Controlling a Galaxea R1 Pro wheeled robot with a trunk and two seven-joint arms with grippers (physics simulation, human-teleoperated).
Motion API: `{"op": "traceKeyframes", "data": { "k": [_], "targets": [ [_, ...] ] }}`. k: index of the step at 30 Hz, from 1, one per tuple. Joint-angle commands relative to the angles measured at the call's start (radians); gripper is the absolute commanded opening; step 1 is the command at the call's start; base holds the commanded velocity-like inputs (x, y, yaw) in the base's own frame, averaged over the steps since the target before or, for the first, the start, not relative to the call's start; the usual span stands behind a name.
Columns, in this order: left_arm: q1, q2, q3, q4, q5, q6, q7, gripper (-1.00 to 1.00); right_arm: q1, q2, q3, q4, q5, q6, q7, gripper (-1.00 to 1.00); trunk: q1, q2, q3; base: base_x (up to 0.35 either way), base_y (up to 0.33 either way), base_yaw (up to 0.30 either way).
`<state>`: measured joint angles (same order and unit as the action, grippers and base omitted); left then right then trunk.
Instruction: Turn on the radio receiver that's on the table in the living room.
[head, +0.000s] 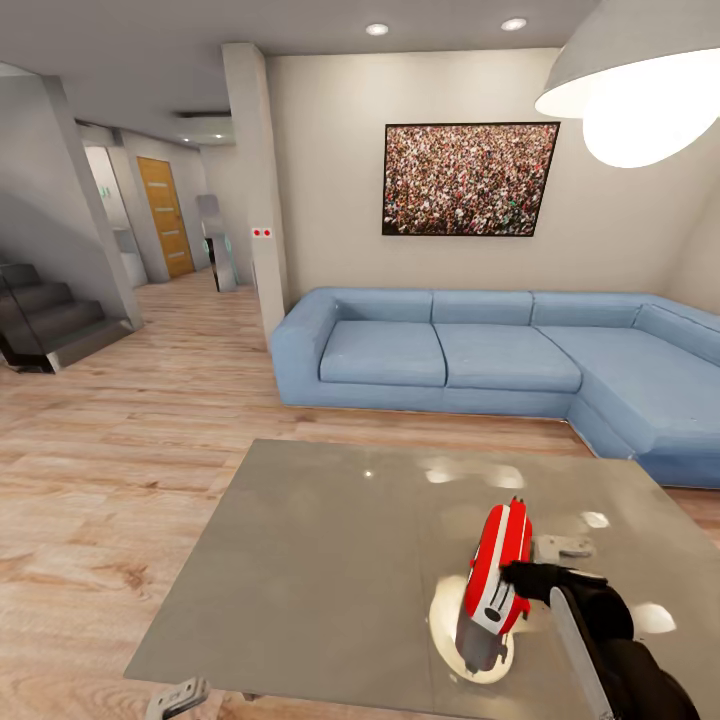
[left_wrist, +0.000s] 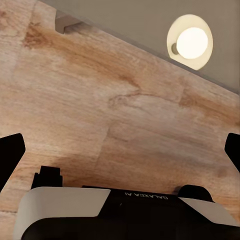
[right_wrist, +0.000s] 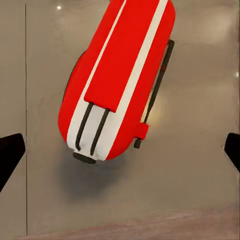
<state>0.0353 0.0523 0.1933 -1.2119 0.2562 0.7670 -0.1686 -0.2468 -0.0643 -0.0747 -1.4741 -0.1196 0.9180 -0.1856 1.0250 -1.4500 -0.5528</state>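
Note:
The red radio receiver (head: 497, 568) with white bands stands on its narrow edge near the front right of the grey table (head: 330, 560). My right gripper (head: 520, 578) reaches in from the lower right, its black tip against the radio's right side. In the right wrist view the radio (right_wrist: 120, 75) lies ahead on the table top, and the gripper (right_wrist: 120, 152) is open, its fingertips (right_wrist: 10, 155) far apart at the picture's edges with nothing held. My left gripper (left_wrist: 120, 155) is open over the wood floor (left_wrist: 100, 110), beside the table's edge.
A blue L-shaped sofa (head: 480, 355) stands beyond the table, under the crowd picture (head: 468, 180). A white pendant lamp (head: 640, 80) hangs at the upper right and reflects on the table top. Stairs (head: 45, 320) and a hallway lie to the left across open wood floor.

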Motion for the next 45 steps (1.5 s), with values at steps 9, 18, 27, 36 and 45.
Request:
{"op": "traceKeyframes", "data": {
  "k": [9, 18, 27, 36, 45],
  "targets": [
    [0.000, -0.004, -0.001, 0.002, 0.000, -0.001, 0.002, 1.00, -0.072, -0.076, -0.065, 0.007, -0.016, 0.068, -0.001, 1.00, 0.000, 0.000, 0.000, 0.000, 0.000, 0.000],
    [0.000, -0.005, -0.003, 0.003, 0.000, -0.002, 0.003, 1.00, -0.136, -0.081, -0.078, 0.115, -0.019, 0.076, -0.001, 1.00, 0.000, 0.000, 0.000, 0.000, 0.000, 0.000],
    [0.000, -0.005, -0.003, 0.003, -0.001, -0.002, 0.003, 1.00, -0.178, -0.082, -0.075, 0.160, -0.018, 0.076, -0.002, 1.00, 0.000, 0.000, 0.000, 0.000, 0.000, 0.000],
    [0.000, -0.006, -0.003, 0.003, 0.000, -0.002, 0.004, 1.00, -0.182, -0.079, -0.022, 0.162, -0.016, 0.073, 0.002, 1.00, 0.000, 0.000, 0.000, 0.000, 0.000, 0.000],
    [0.000, -0.009, -0.004, 0.004, -0.001, -0.003, 0.005, 1.00, -0.231, -0.075, 0.018, 0.161, -0.017, 0.071, 0.003, 1.00, 0.000, 0.000, 0.000, 0.000, 0.000, 0.000]
  ]
}}
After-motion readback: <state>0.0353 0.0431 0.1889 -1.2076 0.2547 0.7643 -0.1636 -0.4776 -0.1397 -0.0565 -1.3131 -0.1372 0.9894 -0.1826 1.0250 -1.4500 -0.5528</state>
